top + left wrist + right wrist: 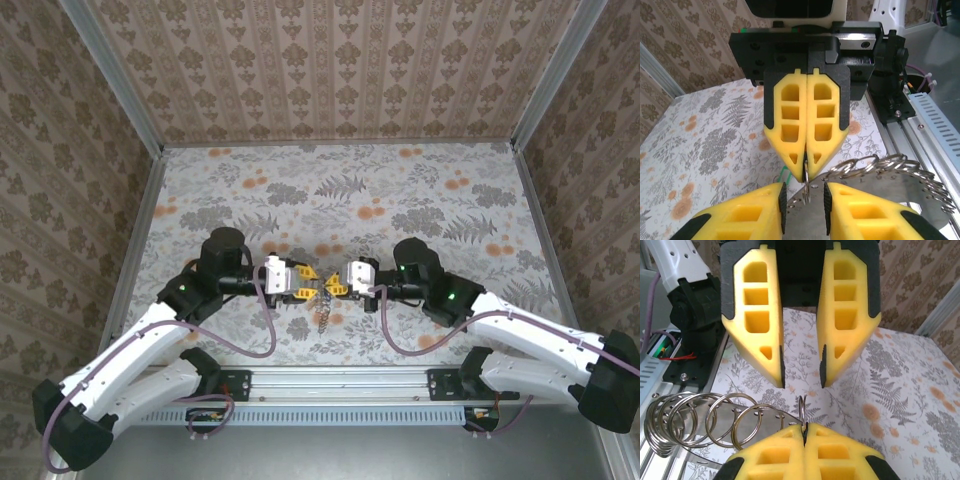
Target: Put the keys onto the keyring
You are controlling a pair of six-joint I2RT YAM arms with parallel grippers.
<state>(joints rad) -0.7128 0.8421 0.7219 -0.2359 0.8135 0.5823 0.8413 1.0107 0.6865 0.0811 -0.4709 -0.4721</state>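
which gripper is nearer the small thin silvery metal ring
Right. The right gripper is shut on the small silvery ring; the left gripper is open, fingers either side of it.

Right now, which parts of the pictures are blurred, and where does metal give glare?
Left wrist view: the left gripper's own fingers are slightly soft, the right gripper, shut on a thin ring, is sharp, the metal plate gives a pale sheen. Right wrist view: the silvery rings carry bright glints. Top view: light is even, the chain too small to resolve.
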